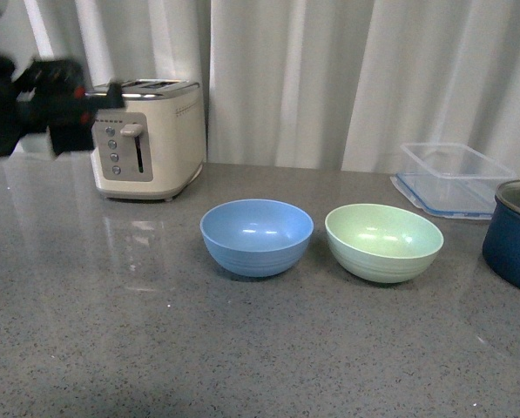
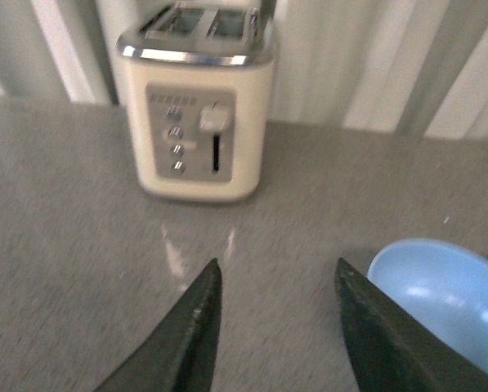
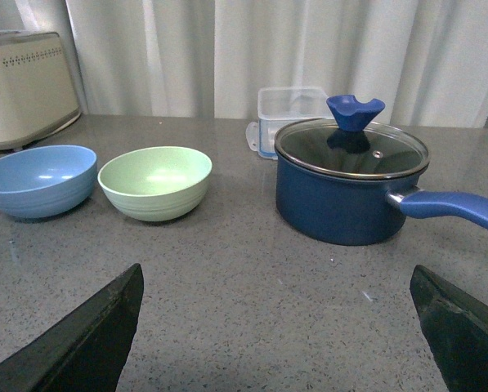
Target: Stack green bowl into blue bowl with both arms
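Two sets of jaws stand apart, holding nothing. The left gripper (image 2: 278,265) faces the toaster (image 2: 196,114), with the blue bowl (image 2: 440,294) near one finger. The right gripper (image 3: 276,273), spread wide, hangs above the grey counter (image 3: 252,302). The green bowl (image 1: 383,242) sits upright just right of the blue bowl, not touching it. A navy pot (image 3: 350,192) stands farther right.

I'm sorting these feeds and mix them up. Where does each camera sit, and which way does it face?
Front: on the robot's body, facing across the counter at the blue bowl and green bowl; left arm raised by the toaster.
Left wrist: on the left arm, looking past the open left hand toward the toaster.
Right wrist: low over the counter, behind the open right hand, facing both bowls and the navy pot.
Shared: all three show the blue bowl.
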Controlling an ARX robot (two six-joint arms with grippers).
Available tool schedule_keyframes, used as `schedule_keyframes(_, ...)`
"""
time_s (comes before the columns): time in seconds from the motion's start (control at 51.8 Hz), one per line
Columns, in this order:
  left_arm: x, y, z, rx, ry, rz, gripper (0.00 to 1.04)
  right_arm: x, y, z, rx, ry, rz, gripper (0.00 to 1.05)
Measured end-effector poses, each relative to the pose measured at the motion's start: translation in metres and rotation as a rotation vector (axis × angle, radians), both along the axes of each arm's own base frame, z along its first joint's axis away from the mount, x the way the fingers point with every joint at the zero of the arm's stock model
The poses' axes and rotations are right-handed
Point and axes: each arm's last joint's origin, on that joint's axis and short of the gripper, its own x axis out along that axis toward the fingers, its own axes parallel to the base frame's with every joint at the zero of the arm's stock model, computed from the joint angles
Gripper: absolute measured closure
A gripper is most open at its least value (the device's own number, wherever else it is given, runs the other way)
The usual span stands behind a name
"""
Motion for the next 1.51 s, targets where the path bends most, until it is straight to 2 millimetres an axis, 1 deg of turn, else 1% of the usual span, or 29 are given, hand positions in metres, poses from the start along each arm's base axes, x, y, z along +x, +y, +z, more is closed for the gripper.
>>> schedule_keyframes(0.077,-0.019,0.011,-0.018,0.01,0.019,0.003,0.8,0.0,0.0,0.0,0.0,0.0,0.0,0.1)
schedule_keyframes(0.135,-0.028,0.014,-0.021,0.01,0.013,0.004,0.87,0.0,0.0,0.0,0.0,0.0,0.0,0.1)
schedule_keyframes(0.193,-0.04,0.02,-0.025,0.01,-0.004,-0.001,0.97,0.0,0.0,0.0,0.0,0.0,0.0,0.1)
schedule_keyframes(0.232,-0.045,0.022,-0.026,0.008,-0.009,-0.001,1.02,0.0,0.0,0.0,0.0,0.0,0.0,0.1)
schedule_keyframes(0.483,-0.081,0.036,-0.052,0.019,0.01,-0.002,1.01,0.0,0.0,0.0,0.0,0.0,0.0,0.1)
schedule_keyframes(0.753,-0.109,0.045,-0.065,0.018,0.001,-0.001,1.01,0.0,0.0,0.0,0.0,0.0,0.0,0.1)
schedule_keyframes(0.811,-0.115,0.05,-0.068,0.017,0.002,-0.023,1.01,0.0,0.0,0.0,0.0,0.0,0.0,0.1)
schedule_keyframes(0.965,-0.127,0.057,-0.073,0.017,0.002,0.008,1.01,0.0,0.0,0.0,0.0,0.0,0.0,0.1)
schedule_keyframes(1.235,-0.15,0.057,-0.081,0.017,0.002,0.004,1.01,0.0,0.0,0.0,0.0,0.0,0.0,0.1)
schedule_keyframes(1.312,-0.154,0.057,-0.088,0.017,-0.006,0.005,1.01,0.0,0.0,0.0,0.0,0.0,0.0,0.1)
schedule_keyframes(1.505,-0.162,0.057,-0.085,0.017,-0.018,0.002,1.01,0.0,0.0,0.0,0.0,0.0,0.0,0.1)
